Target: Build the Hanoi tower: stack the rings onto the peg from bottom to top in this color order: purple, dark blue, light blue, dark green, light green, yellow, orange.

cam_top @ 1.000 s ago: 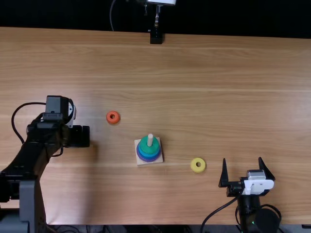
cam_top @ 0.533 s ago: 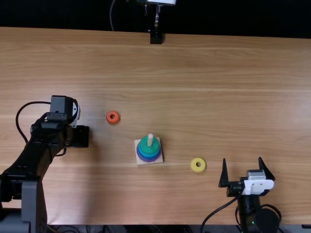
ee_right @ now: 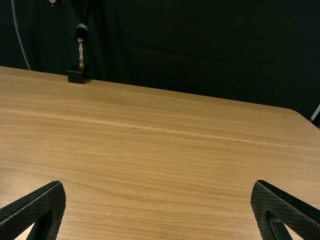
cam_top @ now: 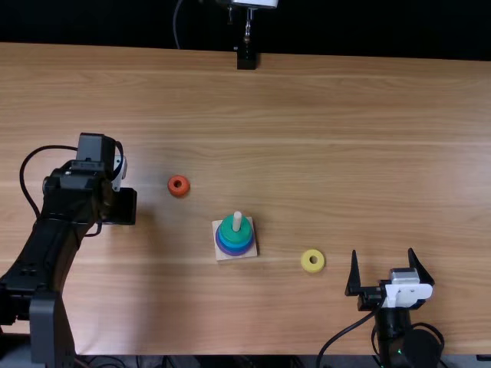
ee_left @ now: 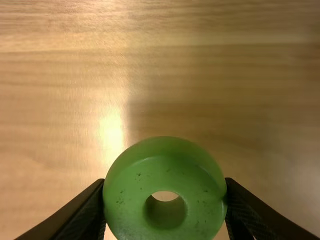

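The right gripper (cam_top: 382,251), lower right, stands with fingers apart. The yellow ring (cam_top: 306,266) lies nearby, the peg (cam_top: 237,222) lower centre. At left, the left gripper (ee_left: 165,184) clamps the light green ring (ee_left: 120,210), presumably next: centre it over the peg. Farther, centre-left: the orange ring (cam_top: 171,186).

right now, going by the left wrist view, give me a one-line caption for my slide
Left gripper holding a light green ring between its fingers above the wooden table.

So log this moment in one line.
left gripper: light green ring held | right gripper: open | stack top: dark green ring | loose: yellow ring, orange ring
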Tool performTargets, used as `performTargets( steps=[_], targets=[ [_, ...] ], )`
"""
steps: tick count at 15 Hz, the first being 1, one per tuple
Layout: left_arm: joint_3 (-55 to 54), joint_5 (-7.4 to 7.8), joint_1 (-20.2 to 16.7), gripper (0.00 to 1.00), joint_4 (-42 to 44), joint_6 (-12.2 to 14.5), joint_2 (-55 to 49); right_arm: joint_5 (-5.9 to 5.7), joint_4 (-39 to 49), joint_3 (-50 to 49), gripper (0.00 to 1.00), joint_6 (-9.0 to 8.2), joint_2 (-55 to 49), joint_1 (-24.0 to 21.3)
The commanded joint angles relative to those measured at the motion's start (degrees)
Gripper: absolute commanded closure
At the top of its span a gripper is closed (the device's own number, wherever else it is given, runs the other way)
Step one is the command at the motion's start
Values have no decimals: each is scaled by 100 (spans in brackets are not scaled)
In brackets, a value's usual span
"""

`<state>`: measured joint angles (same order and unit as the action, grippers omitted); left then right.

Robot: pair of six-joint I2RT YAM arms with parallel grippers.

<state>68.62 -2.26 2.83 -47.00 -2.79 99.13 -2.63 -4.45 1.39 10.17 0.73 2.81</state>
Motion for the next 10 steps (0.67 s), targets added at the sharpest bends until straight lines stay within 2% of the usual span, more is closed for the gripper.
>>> performTargets(
  steps=[1,4,8,10],
  targets=[
    [530,26,209,100,-341,57,-263,-148,-99,-77,0,-47,-73,-79],
    [1488,15,657,100,-1448,47,-324,-148,-99,-77,0,-47,-73,-88],
    [2402,26,1457,100,-2123,-48,-403,-148,-89,-77,0,-47,-73,-88],
    [2806,26,1809,100,-2524,-344,-403,-148,-99,-77,0,-47,-73,-79]
  ],
)
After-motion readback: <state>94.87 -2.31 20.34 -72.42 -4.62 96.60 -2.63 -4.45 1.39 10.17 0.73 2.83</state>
